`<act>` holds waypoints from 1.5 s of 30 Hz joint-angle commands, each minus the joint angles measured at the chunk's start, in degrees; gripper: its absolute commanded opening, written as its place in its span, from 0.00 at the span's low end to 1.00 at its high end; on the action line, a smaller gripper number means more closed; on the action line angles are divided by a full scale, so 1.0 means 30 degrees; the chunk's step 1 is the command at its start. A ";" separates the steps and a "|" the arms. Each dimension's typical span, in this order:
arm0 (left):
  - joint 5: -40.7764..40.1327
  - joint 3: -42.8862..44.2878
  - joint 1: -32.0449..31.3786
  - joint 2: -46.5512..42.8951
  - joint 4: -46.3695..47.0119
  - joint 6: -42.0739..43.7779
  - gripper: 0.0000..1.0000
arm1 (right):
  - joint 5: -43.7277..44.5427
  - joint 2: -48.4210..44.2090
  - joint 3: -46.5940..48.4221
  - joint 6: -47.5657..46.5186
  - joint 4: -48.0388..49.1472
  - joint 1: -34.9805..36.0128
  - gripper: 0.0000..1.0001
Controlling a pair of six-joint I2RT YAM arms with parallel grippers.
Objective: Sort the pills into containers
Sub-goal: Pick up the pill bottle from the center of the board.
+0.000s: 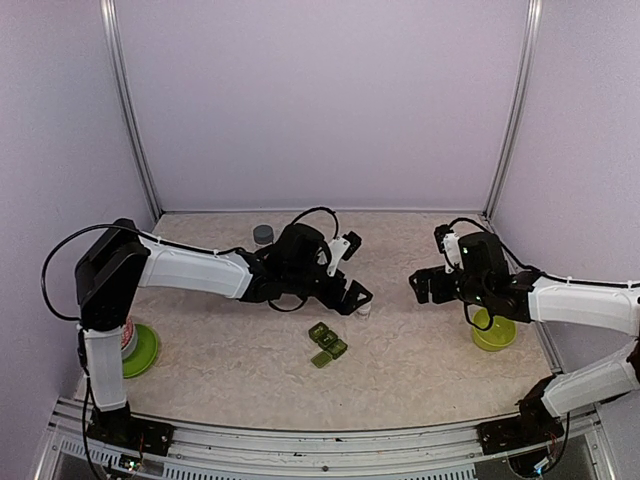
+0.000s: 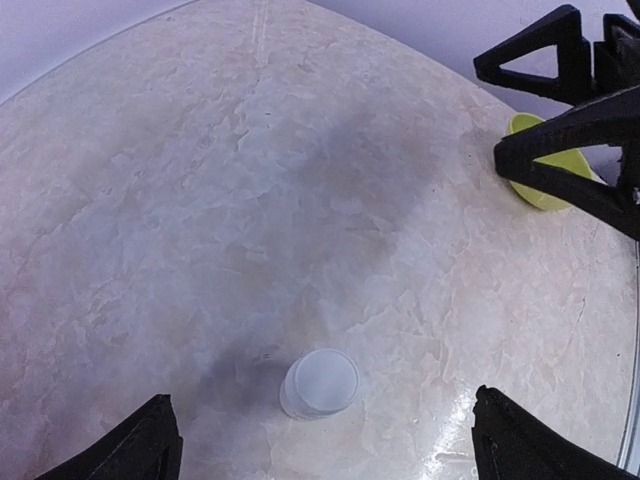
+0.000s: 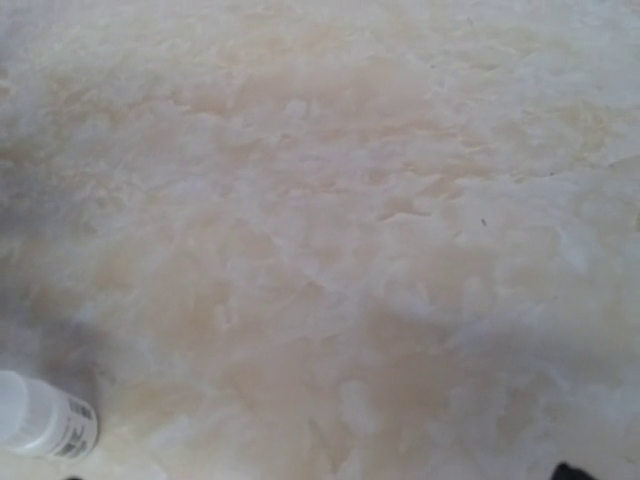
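Marbled tabletop point(image 1: 420, 350), olive pill box point(image 1: 327, 345), contents indiscernible.

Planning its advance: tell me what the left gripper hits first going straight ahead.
The left gripper would likely meet the small white bottle first, standing just ahead, centred between its open fingers.

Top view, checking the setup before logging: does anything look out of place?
Only mildly: the pill box lies crooked in the middle, and a gray-capped jar sits alone at the back, far from the white bottle.
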 commanded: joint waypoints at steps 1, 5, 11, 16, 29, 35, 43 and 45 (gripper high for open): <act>-0.0336 0.1417 -0.0135 0.1052 -0.1680 -0.0429 0.99 | 0.0340 -0.0713 -0.0574 0.0289 0.0627 -0.0469 1.00; -0.0973 0.2375 -0.0242 0.1844 -0.2588 -0.0534 0.98 | 0.0039 -0.0793 -0.0763 0.0335 0.0939 -0.0741 1.00; -0.0772 0.2941 -0.0242 0.2537 -0.2953 -0.0751 0.94 | -0.0051 -0.0583 -0.0883 0.0487 0.1025 -0.0926 1.00; -0.0528 0.3324 -0.0242 0.2961 -0.3319 -0.0814 0.91 | -0.0300 -0.0446 -0.0936 0.0593 0.1206 -0.1058 1.00; -0.0397 0.3990 -0.0271 0.3549 -0.3545 -0.0625 0.81 | -0.0741 0.0151 -0.1052 0.0648 0.1591 -0.1169 1.00; -0.0062 0.4419 -0.0300 0.3863 -0.3589 -0.0415 0.74 | -0.0760 0.0078 -0.1160 0.0683 0.1661 -0.1190 1.00; 0.0099 0.5072 -0.0556 0.4274 -0.3970 -0.0051 0.65 | -0.0741 -0.0109 -0.1254 0.0678 0.1662 -0.1191 1.00; -0.0050 0.5115 -0.0593 0.4354 -0.4003 -0.0056 0.60 | -0.0765 -0.0127 -0.1291 0.0681 0.1691 -0.1205 1.00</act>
